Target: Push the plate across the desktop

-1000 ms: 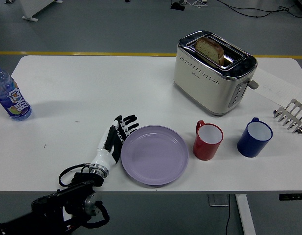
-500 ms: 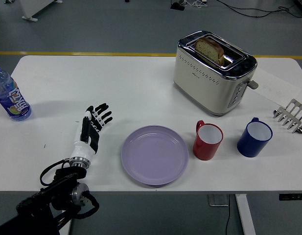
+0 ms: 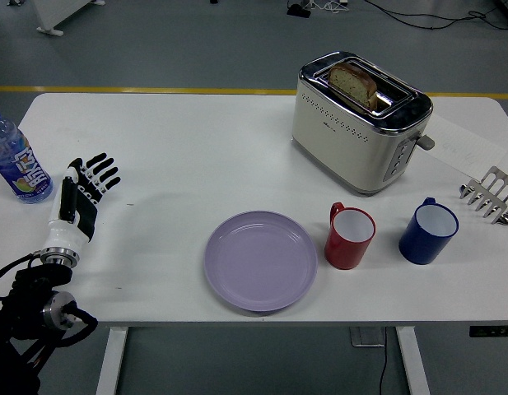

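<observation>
Left hand now leftward, fingers extended.

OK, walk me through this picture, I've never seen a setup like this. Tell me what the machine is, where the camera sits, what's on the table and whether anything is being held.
This is a humanoid robot with black arms and five-fingered hands. The one camera sits high on the robot's side and looks down over a white table. Only the left hand shows, at the left edge, fingers spread, holding nothing; it is well apart from the plate. The right hand is out of view. On the table: a lilac plate near the front edge, a red mug just to its right, a blue mug further right, a toaster with a slice of bread in it, a water bottle at far left, and a small metal rack at far right.
</observation>
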